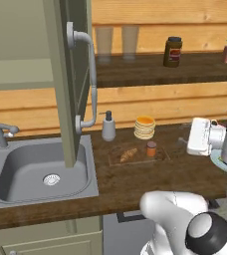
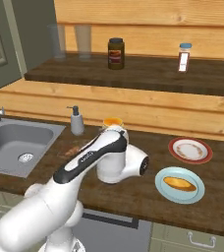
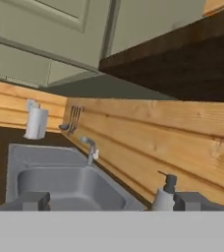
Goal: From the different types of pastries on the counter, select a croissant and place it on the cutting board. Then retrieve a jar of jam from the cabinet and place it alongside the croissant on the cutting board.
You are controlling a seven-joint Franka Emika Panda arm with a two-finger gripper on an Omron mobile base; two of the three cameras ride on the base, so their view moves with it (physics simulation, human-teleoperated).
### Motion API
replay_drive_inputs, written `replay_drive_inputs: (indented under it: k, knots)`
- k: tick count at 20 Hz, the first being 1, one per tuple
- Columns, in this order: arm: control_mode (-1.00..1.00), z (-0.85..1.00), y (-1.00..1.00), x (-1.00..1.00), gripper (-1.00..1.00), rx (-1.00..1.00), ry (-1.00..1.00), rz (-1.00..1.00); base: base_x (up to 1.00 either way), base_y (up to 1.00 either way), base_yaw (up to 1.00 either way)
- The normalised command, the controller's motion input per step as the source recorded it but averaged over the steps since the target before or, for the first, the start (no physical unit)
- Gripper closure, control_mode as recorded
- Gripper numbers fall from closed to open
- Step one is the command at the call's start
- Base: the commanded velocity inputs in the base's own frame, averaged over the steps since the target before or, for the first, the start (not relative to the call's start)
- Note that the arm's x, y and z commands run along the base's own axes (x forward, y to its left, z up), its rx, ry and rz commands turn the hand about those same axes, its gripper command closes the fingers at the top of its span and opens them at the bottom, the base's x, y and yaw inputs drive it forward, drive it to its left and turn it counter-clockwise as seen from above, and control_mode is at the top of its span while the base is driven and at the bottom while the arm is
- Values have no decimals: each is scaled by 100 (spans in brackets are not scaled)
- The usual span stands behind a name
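**Ann:** Two plates up close on the counter (image 2: pixel 148 194), right side: a pale blue plate (image 2: pixel 180 185) carrying one long golden pastry (image 2: pixel 179 184), and a red-rimmed plate (image 2: pixel 191 150) just behind it.

**Ben:** And the gripper (image 3: pixel 112 201)?

**Ann:** Fingers spread wide apart, nothing between them, looking out over the sink (image 1: pixel 41 172) toward the wall.

**Ben:** Now the cutting board (image 1: pixel 138 154).

**Ann:** One croissant (image 1: pixel 129 154) lies on its left half, one jar of jam (image 1: pixel 151 148) stands upright on its right half, near each other but apart. Just behind the board, one stack of bowls (image 1: pixel 145 127); to its left, one soap dispenser (image 1: pixel 108 126).

**Ben:** Further back?

**Ann:** One cabinet (image 1: pixel 65 79) door hangs open edge-on above the sink's right rim, with one long silver handle (image 1: pixel 88 79). On the shelf (image 2: pixel 148 74) beyond: two clear glasses (image 1: pixel 117 42), one tall dark jar (image 2: pixel 116 53), one blue-capped shaker (image 2: pixel 184 57).
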Motion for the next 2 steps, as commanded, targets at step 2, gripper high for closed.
replay_drive_inputs:
  k: [2]
  knots:
    - [-100, 72, 0, -65, -100, -2, -3, -6, 0, 0, 0]
